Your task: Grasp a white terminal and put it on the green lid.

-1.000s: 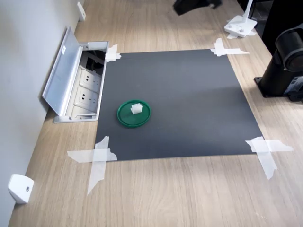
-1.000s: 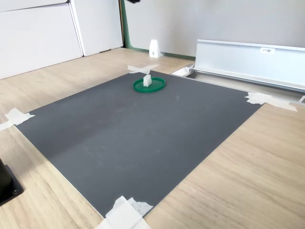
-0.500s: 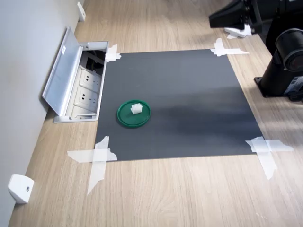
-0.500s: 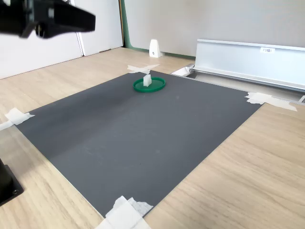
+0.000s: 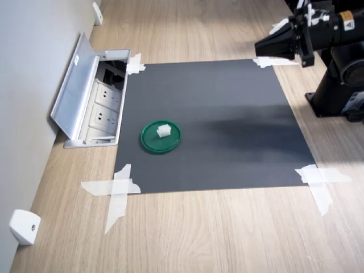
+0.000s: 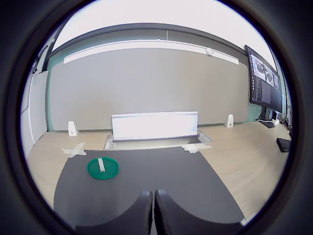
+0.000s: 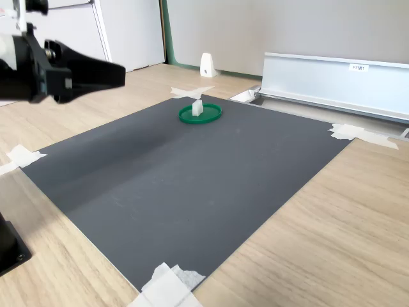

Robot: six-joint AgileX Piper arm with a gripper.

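The green lid (image 5: 153, 142) lies on the black mat near the first exterior view's left side. The white terminal (image 5: 163, 131) stands on it, just off the lid's middle. Both also show in the second exterior view, lid (image 7: 211, 116) and terminal (image 7: 197, 107), and in the wrist view, lid (image 6: 110, 171) and terminal (image 6: 100, 165). My gripper (image 5: 257, 48) hovers high over the mat's far right corner in the first exterior view, well away from the lid. In the wrist view the fingertips (image 6: 145, 211) touch each other with nothing between them.
An open floor socket box with a raised metal flap (image 5: 77, 85) sits beside the lid, past the mat's edge. White tape (image 5: 116, 190) holds the black mat's (image 5: 227, 119) corners. The arm's base (image 5: 341, 85) stands at the first exterior view's right. A white wedge piece (image 5: 24, 226) lies near the wall.
The arm has come down and back toward its base, from the first exterior view's top edge to over the mat's far right corner. The terminal and lid have not moved.
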